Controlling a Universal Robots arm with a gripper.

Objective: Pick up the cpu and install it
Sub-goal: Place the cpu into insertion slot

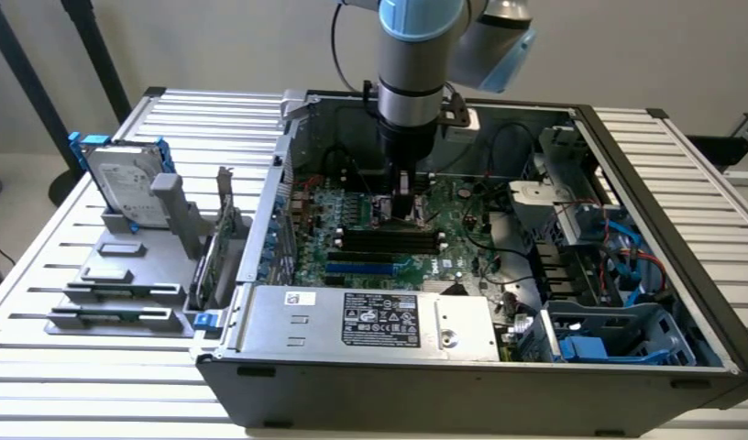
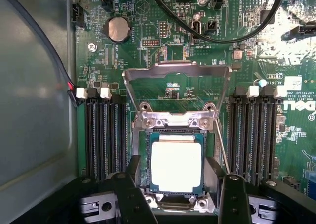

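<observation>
Wrist view: cpu point(image 2: 176, 165) lies flat in the motherboard socket point(image 2: 143, 150), retention frame point(image 2: 177, 70) tipped up on its far side. Gripper point(image 2: 176, 177) straddles the chip, jaws spread just wider, gripping nothing. Placement looks done; frame not yet closed

you look at a slatted pale metal table point(image 1: 69, 385), evenly lit with no hard shadows. behind the table rises a plain off-white wall point(image 1: 227, 46). past the table's far corner on the exterior view's left, two dark poles point(image 1: 96, 55) slant up across the wall, and pale floor point(image 1: 19, 170) shows beside the table's edge there.
</observation>
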